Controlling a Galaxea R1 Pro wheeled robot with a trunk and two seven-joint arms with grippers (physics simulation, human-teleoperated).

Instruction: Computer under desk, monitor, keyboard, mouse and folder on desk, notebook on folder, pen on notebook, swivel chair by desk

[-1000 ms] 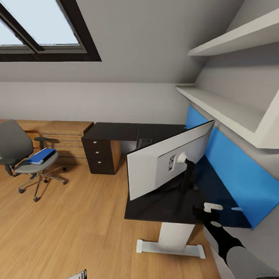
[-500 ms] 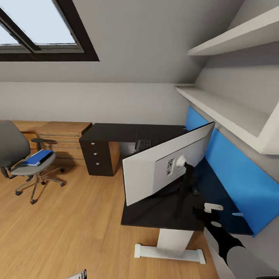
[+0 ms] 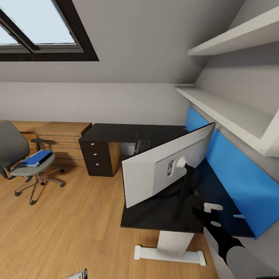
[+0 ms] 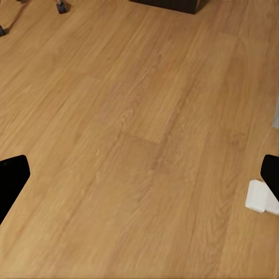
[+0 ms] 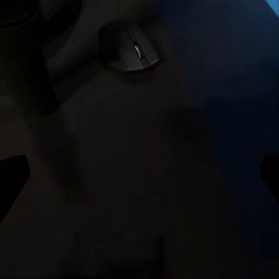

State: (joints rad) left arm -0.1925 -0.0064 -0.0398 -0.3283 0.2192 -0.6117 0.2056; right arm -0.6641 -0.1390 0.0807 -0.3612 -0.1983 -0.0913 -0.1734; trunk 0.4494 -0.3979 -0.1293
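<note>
Wood floor (image 3: 69, 228) is taking up most of the lower head view and showing again under the left wrist camera. L-shaped desk (image 3: 112, 132) is sitting against the grey wall and the blue back panel (image 3: 232, 170); its black drawer unit (image 3: 97, 157) is standing at the far end, and the white leg (image 3: 170, 248) is standing at the near end. White shelves (image 3: 228, 110) are hanging on the wall above the panel.

Monitor (image 3: 166, 166) is standing on the near part of the desk, turned at an angle, showing its pale back to the head camera. Swivel chair (image 3: 23, 162) is sitting well apart from the desk, out on the floor by the low wooden unit (image 3: 62, 135). Folder (image 3: 37, 158) is lying flat on the chair's seat. Keyboard (image 3: 142, 145) is lying on the desk behind the monitor, mostly hidden by it.

Mouse (image 5: 131, 53) is resting on the dark desk top, in deep shadow.

Right gripper (image 5: 139, 174) is hovering over the desk top beside the monitor stand, fingers spread wide, holding nothing. Left gripper (image 4: 139, 180) is hanging over bare floor, fingers also wide apart and holding nothing.
</note>
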